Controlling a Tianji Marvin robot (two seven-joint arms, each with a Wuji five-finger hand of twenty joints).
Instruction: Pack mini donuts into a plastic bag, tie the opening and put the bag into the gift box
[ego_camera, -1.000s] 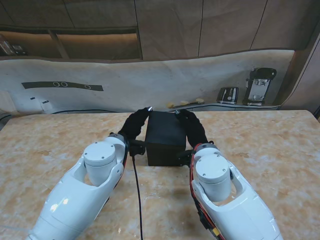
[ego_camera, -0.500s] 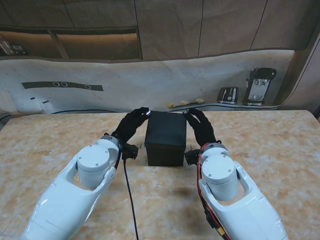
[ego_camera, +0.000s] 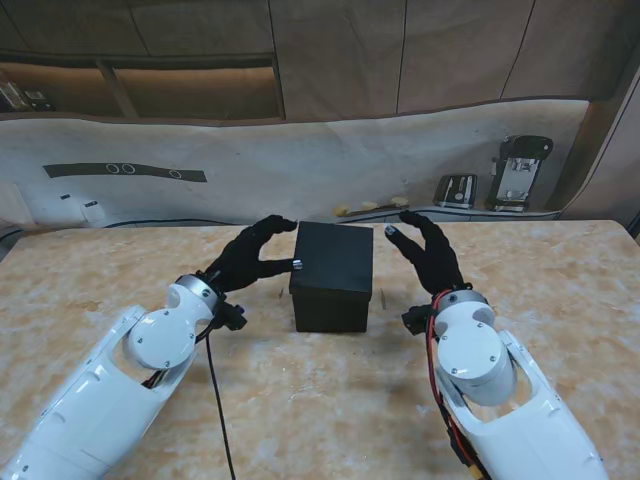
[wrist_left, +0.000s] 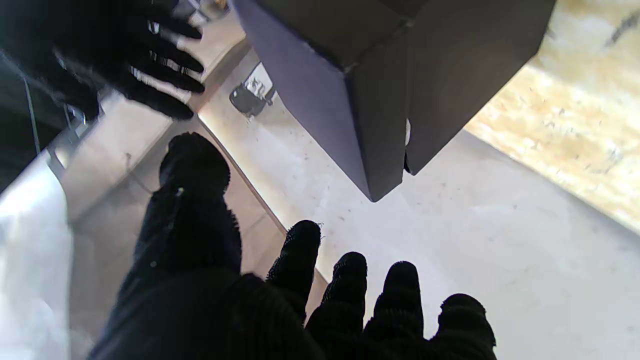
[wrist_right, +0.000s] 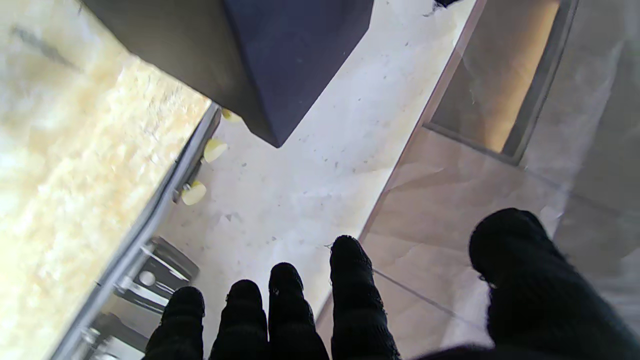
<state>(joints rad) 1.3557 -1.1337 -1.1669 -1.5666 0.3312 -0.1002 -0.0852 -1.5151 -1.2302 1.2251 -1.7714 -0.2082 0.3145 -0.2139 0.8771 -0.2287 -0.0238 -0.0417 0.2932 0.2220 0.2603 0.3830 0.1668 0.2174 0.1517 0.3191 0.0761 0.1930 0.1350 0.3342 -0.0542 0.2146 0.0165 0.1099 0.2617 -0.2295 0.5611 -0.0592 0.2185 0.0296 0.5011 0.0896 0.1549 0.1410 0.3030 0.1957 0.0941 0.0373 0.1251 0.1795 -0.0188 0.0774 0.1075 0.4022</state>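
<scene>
From the stand camera I see the closed black box (ego_camera: 332, 276) at the table's centre, my left hand (ego_camera: 249, 260) at its nine o'clock, thumb tip near its edge, and my right hand (ego_camera: 428, 254) clear at three o'clock, both spread and empty. I judge they flank it after closing. Both wrist cameras show fingers (wrist_left: 350, 285) apart off the box corner; no bag or donuts visible.
</scene>
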